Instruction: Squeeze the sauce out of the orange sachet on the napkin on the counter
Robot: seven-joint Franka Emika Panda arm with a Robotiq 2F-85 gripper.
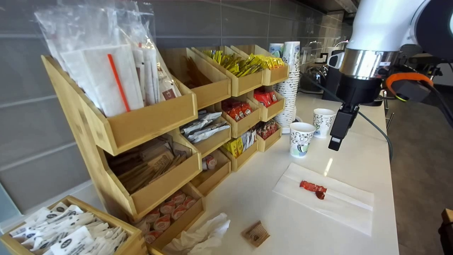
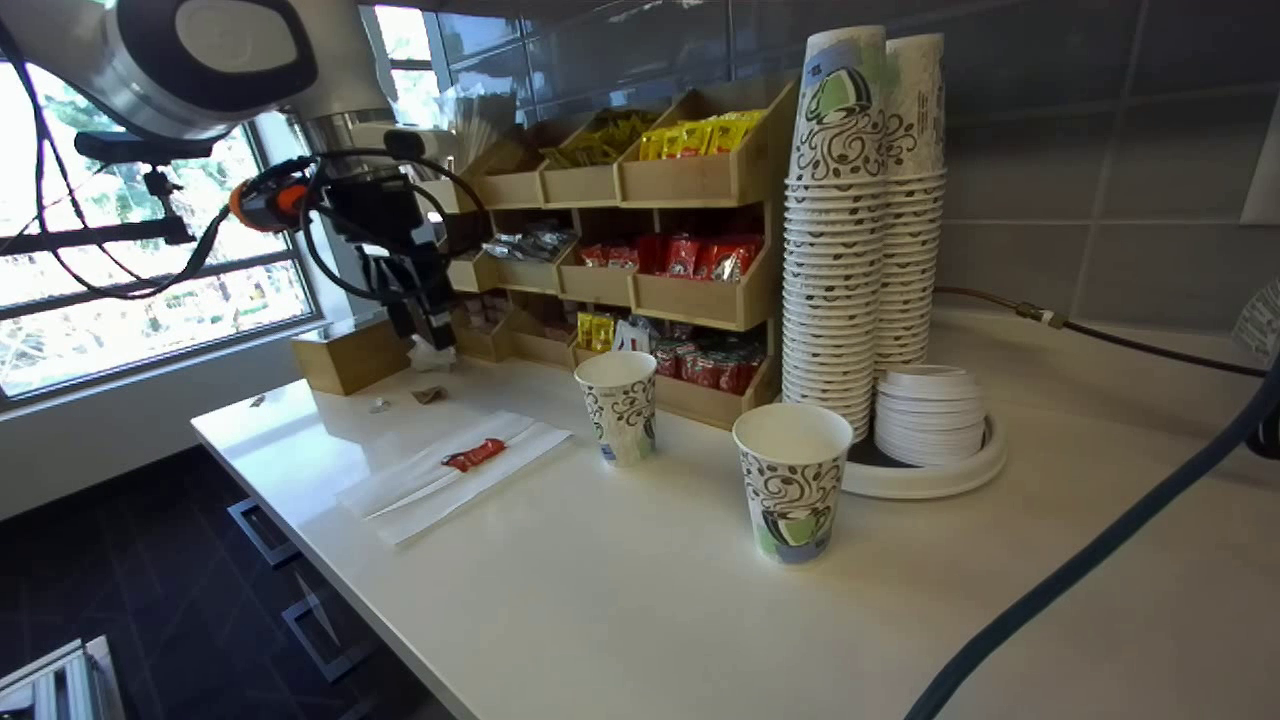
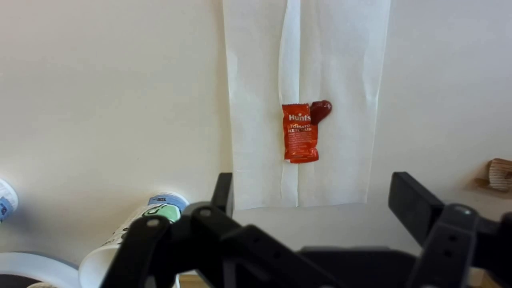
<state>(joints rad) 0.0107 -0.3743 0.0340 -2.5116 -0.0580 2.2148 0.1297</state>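
The orange sachet (image 1: pixel 312 187), a red-orange ketchup packet, lies flat on the white napkin (image 1: pixel 348 212). It also shows in an exterior view (image 2: pixel 474 455) and in the wrist view (image 3: pixel 300 142). A dark red blob of sauce (image 3: pixel 321 111) sits on the napkin, touching one corner of the sachet. The napkin lies on the off-white counter (image 1: pixel 283 226) near its front edge. My gripper (image 3: pixel 314 186) is open and empty, with its fingers well apart. It hangs above the counter and is not touching the sachet. In an exterior view the gripper (image 2: pixel 420 328) is tilted.
Two paper cups (image 2: pixel 622 415) (image 2: pixel 795 490) stand beside the napkin. Tall cup stacks (image 2: pixel 835 290) and lids (image 2: pixel 930 420) stand behind them. A tiered wooden rack (image 1: pixel 166 120) runs along the wall. A brown packet (image 1: pixel 255 233) and a crumpled wrapper (image 1: pixel 208 233) lie on the counter.
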